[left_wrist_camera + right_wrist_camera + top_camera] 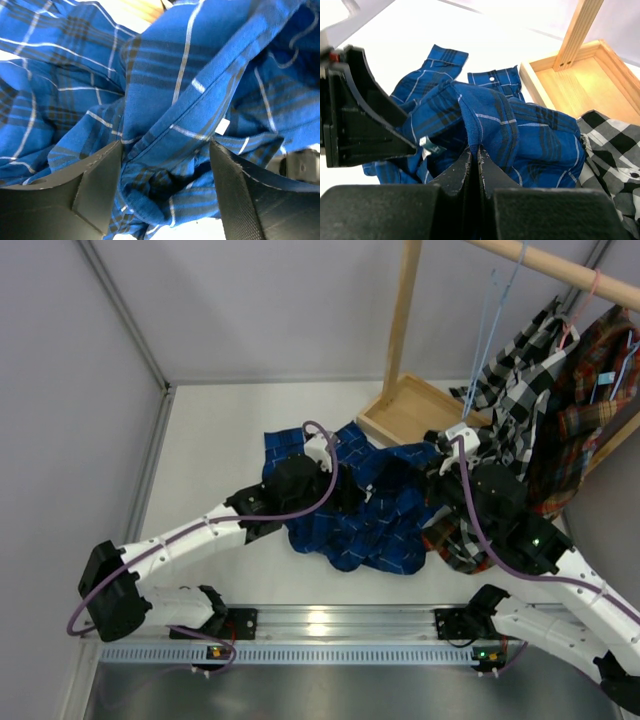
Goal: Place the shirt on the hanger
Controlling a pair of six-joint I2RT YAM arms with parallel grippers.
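The dark blue plaid shirt (370, 525) lies crumpled on the white table in the middle. My left gripper (345, 492) is at its left part. In the left wrist view it (165, 170) is open, with its jaws wide on either side of a fold of the shirt (190, 75). My right gripper (432, 472) is at the shirt's right edge. In the right wrist view it (475, 150) is shut on a raised fold of the shirt (530, 130). A thin light-blue wire hanger (487, 335) hangs bare from the wooden rod at the top right.
A shallow wooden tray (415, 408) with an upright post (402, 310) stands behind the shirt. A black-and-white checked shirt (515, 390) and a red-brown plaid shirt (590, 420) hang from the rod (570, 270) at right, close to my right arm.
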